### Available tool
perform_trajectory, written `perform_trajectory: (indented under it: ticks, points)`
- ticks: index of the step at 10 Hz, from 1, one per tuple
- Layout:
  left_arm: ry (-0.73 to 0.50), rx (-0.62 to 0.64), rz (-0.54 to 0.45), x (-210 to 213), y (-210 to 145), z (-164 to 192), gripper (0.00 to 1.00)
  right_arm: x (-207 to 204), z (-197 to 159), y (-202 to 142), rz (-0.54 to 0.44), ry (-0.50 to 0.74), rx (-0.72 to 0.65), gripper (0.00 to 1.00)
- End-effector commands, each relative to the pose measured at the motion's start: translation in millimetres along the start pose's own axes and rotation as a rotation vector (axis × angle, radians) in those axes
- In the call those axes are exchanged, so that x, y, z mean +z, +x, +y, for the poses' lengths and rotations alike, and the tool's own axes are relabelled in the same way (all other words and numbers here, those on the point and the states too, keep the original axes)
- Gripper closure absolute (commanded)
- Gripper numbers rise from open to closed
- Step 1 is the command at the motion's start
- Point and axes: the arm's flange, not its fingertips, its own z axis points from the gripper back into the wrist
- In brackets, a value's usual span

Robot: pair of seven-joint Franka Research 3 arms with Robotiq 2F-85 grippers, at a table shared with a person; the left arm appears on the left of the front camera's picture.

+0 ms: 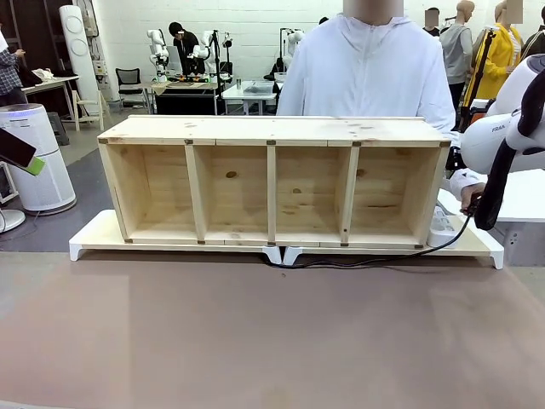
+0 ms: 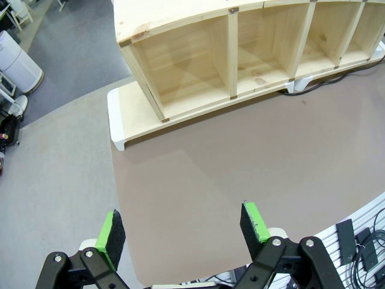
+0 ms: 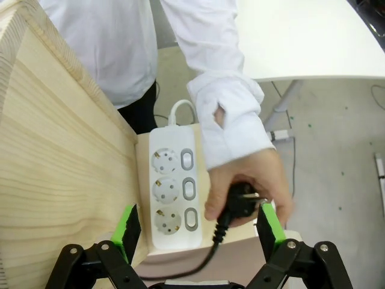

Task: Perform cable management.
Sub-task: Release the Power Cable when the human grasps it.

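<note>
The fingers (image 3: 127,231) of both grippers stand spread, empty; the cable (image 1: 375,260), light and limp, trails along the desk (image 1: 255,341); its rigid plug (image 3: 239,197), in a person's hand (image 3: 249,186), suits gripping.

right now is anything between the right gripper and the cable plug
Yes: the person's hand is wrapped around the plug of the cable, holding it between the open right gripper's fingers, beside the power strip. The hand covers most of the plug, so the pads would meet fingers first.
</note>
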Motion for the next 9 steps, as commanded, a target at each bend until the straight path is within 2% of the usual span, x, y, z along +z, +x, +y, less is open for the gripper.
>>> perform_trajectory:
  ticks: [1,9]
  points:
    - [0.004,0.0,-0.01,-0.9,1.9,0.4,0.0,0.2,1.5,-0.5,0.007,-0.001,0.002,0.0]
    - [0.004,0.0,-0.01,-0.9,1.9,0.4,0.0,0.2,1.5,-0.5,0.007,-0.001,0.002,0.0]
